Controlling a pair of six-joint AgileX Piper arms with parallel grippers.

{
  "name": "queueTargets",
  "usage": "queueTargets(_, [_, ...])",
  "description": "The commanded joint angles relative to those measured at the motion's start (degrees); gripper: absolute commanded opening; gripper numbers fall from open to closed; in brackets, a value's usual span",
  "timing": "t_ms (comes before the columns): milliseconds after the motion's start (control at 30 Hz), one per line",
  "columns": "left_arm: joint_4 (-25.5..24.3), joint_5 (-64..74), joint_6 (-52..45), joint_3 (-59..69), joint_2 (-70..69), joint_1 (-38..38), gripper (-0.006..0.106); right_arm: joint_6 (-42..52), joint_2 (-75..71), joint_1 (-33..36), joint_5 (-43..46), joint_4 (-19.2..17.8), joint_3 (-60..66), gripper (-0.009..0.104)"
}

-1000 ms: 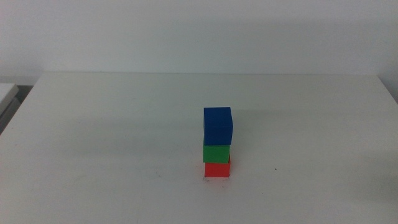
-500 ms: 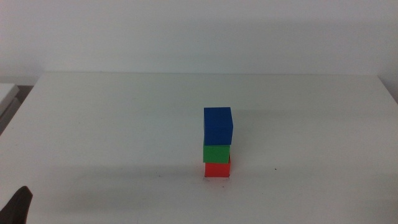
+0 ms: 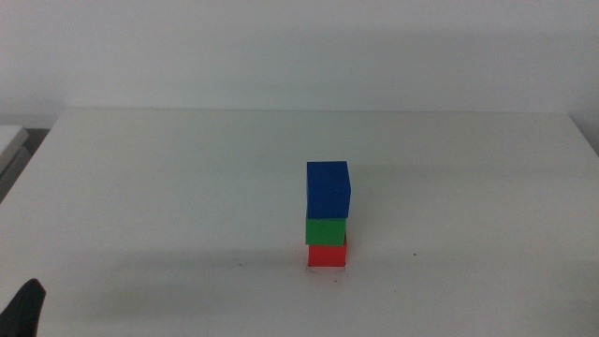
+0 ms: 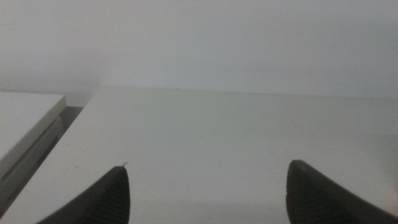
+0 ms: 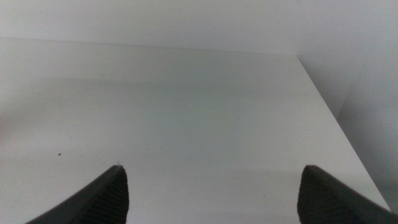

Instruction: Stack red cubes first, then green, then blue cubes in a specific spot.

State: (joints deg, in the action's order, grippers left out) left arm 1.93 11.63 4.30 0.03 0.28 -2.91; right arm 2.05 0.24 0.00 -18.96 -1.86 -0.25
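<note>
Jaws of both grippers spread empty; blue cube [image 3: 328, 188] tops green [image 3: 326, 230], red cube [image 3: 327, 255], stack upright.

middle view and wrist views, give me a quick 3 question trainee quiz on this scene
1. Multiple choice: which cube tops the stack? A) red B) green C) blue
2. True or false: the left gripper holds a cube.
3. Fill in: the green cube rests directly on the ___ cube.

Key
1. C: the blue cube is on top.
2. False: its jaws are open and bare over the table; the right gripper is open too, both away from the stack.
3. Red: the red cube is the base.
</note>
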Motion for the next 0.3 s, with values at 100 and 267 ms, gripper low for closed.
queueTargets(100, [-1.5,-1.2,0.1,0.0,-0.3,0.1,0.082,0.1,-0.2,-0.2,0.8,-0.3,0.2,0.093])
queueTargets(267, [-1.5,-1.2,0.1,0.0,-0.3,0.1,0.082,0.1,-0.2,-0.2,0.8,-0.3,0.2,0.093])
